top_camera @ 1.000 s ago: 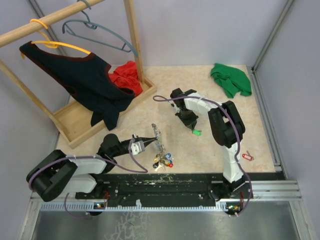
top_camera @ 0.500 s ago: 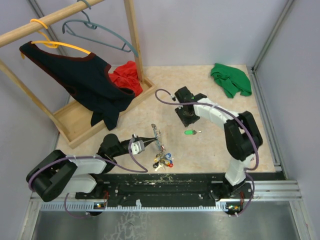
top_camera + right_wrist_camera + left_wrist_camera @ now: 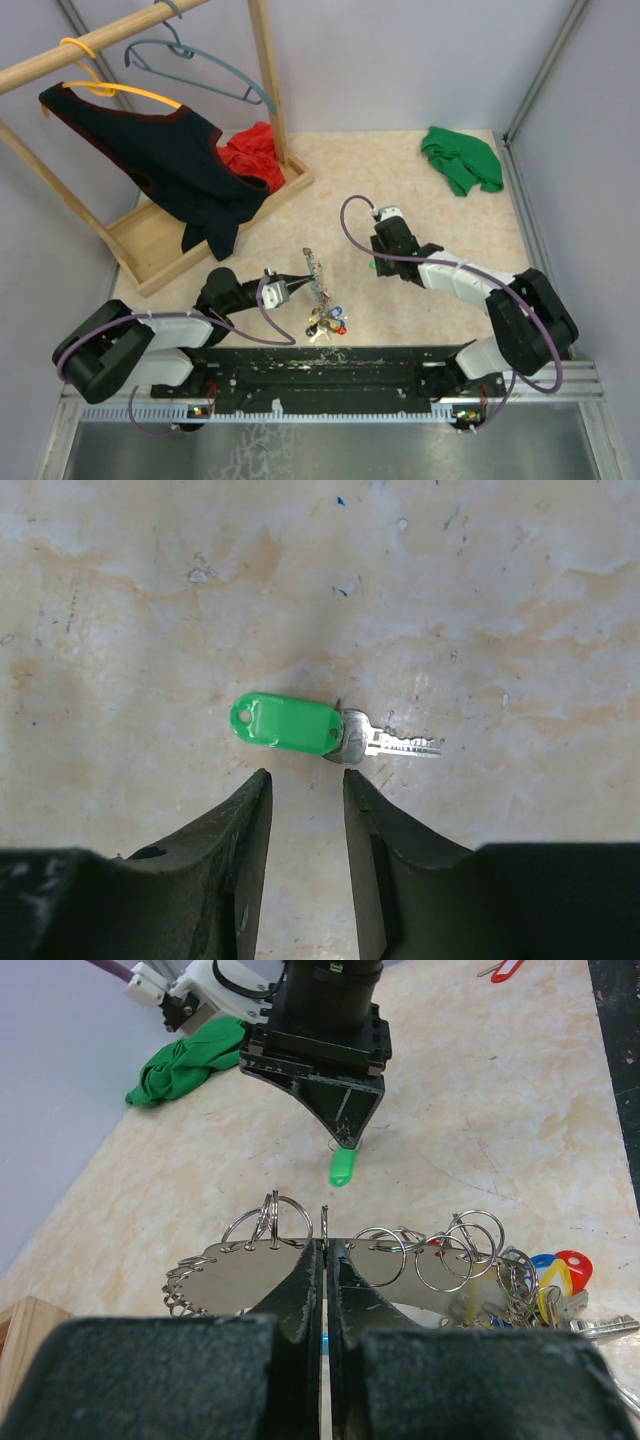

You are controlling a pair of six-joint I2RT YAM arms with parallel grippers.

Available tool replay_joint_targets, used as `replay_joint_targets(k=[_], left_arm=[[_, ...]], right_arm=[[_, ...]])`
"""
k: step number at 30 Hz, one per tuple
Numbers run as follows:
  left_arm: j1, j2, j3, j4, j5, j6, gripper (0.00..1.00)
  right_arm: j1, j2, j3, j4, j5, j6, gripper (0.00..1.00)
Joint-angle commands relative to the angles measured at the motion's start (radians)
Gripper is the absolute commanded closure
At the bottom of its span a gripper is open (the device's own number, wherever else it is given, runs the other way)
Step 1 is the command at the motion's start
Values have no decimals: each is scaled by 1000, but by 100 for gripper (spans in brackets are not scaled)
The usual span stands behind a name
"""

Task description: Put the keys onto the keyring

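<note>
My left gripper (image 3: 308, 277) is shut on the silvery keyring (image 3: 316, 268) and holds it upright above the table. The ring's blue, yellow and red tags (image 3: 327, 320) hang down at its near end. In the left wrist view the closed jaws (image 3: 326, 1245) pinch the ring's flat metal band (image 3: 240, 1272). The green-headed key (image 3: 285, 725) lies flat on the table, blade to the right. My right gripper (image 3: 305, 780) is open just short of it, one finger either side of the head's near edge. The red-headed key (image 3: 508, 968) lies far off on the table.
A green cloth (image 3: 460, 160) lies at the back right corner. A wooden clothes rack (image 3: 215, 215) with a dark vest and a red garment stands at the back left. A purple cable (image 3: 350, 215) loops beside the right wrist.
My right arm has swung its elbow out to the right. Its gripper has moved from behind the green key to directly over it. The key has stayed on the table. The left gripper and keyring have not moved.
</note>
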Motion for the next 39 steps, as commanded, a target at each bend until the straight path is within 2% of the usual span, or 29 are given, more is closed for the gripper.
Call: replay_joint_targets(k=[1, 7, 17, 33, 37, 39], left_arm=[[-2, -5, 15, 44, 17, -17, 100], [-2, -10, 13, 43, 14, -16, 100], [-2, -11, 15, 42, 16, -17, 100], [-2, -5, 18, 42, 23, -19, 100], [-2, -2, 18, 43, 25, -20, 100], [-2, -6, 18, 42, 25, -20, 100]], right_arm=[[33, -62, -82, 272, 153, 109, 66], [48, -67, -173, 371, 231, 156, 74], [50, -27, -210, 466, 219, 157, 83], [50, 26, -197, 425, 228, 186, 87], [50, 29, -188, 406, 225, 183, 100], [50, 14, -171, 364, 228, 175, 100]])
